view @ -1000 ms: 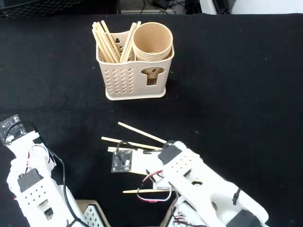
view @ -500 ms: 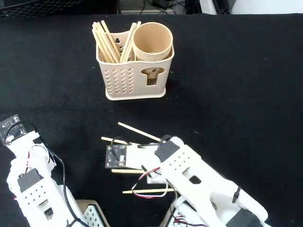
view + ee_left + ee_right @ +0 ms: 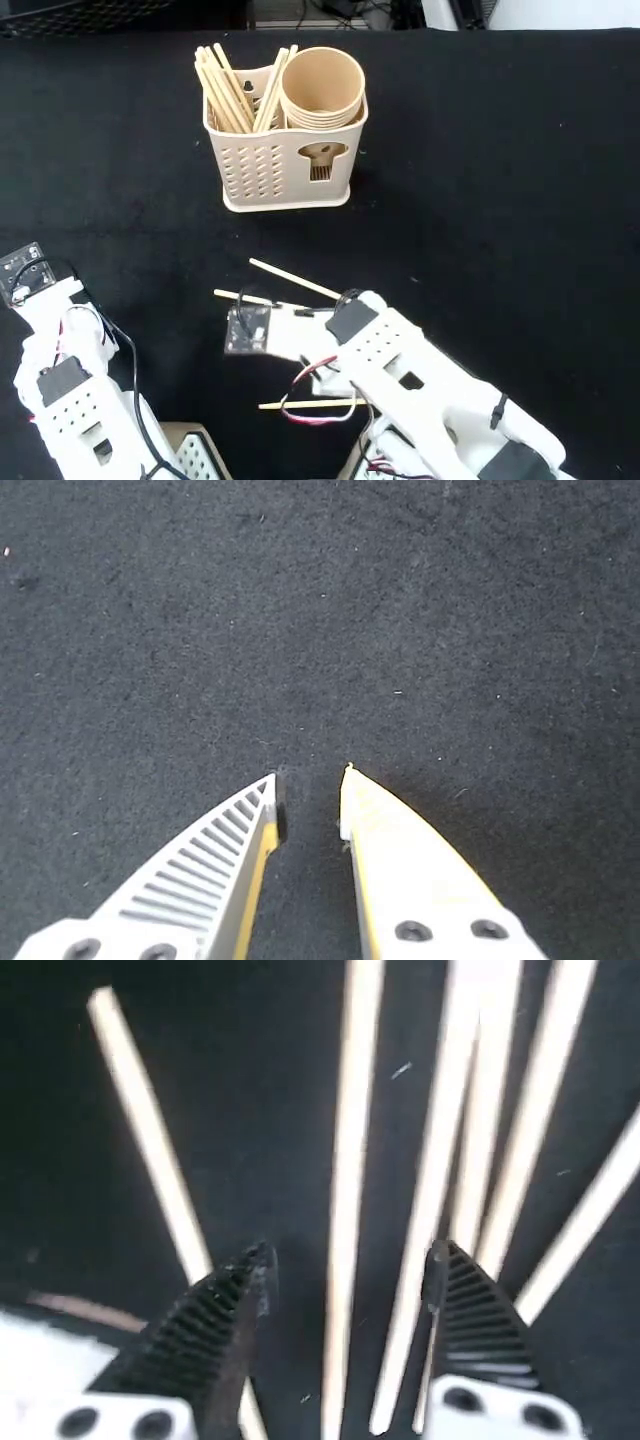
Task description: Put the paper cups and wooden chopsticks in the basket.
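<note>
The basket (image 3: pixel 285 170) stands toward the far edge of the table (image 3: pixel 520 200), about midway along it. It is divided so that each kind of item has its own place. A bundle of wooden chopsticks (image 3: pixel 222 85) leans upright in one compartment, and a nested stack of paper cups (image 3: pixel 322 95) fills the other. That leaves only the loose sticks lying flat near the near edge: a slanted chopstick (image 3: pixel 295 279), a second chopstick (image 3: pixel 245 297) just beside it, a third chopstick (image 3: pixel 310 404) closer to the edge, partly under the right arm (image 3: pixel 400 370), and a few more hidden beneath it. That arm is bent low over this scatter. In the right wrist view, the right gripper (image 3: pixel 350 1255) has its fingers spread wide and pointed down at the cloth. They straddle one stick (image 3: pixel 345 1190), apparently so that closing would pinch it across its width. A neighbouring stick (image 3: pixel 425 1240) lies so close to one finger that it may be caught too. The left arm (image 3: pixel 60 385) sits at the near left corner, out of the way. The left gripper (image 3: pixel 310 775) has its fingers only slightly parted, holds nothing, and faces bare cloth.
</note>
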You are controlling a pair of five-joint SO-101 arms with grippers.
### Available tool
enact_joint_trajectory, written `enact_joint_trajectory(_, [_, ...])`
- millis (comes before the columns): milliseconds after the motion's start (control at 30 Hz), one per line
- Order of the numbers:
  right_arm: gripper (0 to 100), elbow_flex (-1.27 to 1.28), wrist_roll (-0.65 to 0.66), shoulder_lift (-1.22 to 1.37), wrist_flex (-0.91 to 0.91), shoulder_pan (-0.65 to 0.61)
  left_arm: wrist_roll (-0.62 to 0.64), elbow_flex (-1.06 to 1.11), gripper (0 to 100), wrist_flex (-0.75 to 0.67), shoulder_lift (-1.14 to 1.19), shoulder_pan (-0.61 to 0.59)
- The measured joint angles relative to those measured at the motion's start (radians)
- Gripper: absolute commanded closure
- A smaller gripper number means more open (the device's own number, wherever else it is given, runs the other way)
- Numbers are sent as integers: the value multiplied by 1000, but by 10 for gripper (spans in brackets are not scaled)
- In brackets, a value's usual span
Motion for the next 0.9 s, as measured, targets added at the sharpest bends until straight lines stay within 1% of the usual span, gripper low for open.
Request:
enact_joint_trajectory(100, [769, 0, 0, -55, 46, -69, 0, 0, 879, 0, 0, 0])
enact_joint_trajectory(233, [770, 43, 0, -157, 64, -169, 0, 0, 880, 0, 0, 0])
enact_joint_trajectory(300, [779, 52, 0, -180, 68, -173, 0, 0, 880, 0, 0, 0])
enact_joint_trajectory(400, [830, 58, 0, -175, 68, -181, 0, 0, 880, 0, 0, 0])
enact_joint_trajectory(600, [839, 57, 2, -49, 44, -203, 0, 0, 880, 0, 0, 0])
enact_joint_trajectory(733, [839, 55, 9, 60, -11, -270, 0, 0, 880, 0, 0, 0])
enact_joint_trajectory(900, [845, 26, -17, 176, -89, -285, 0, 0, 880, 0, 0, 0])
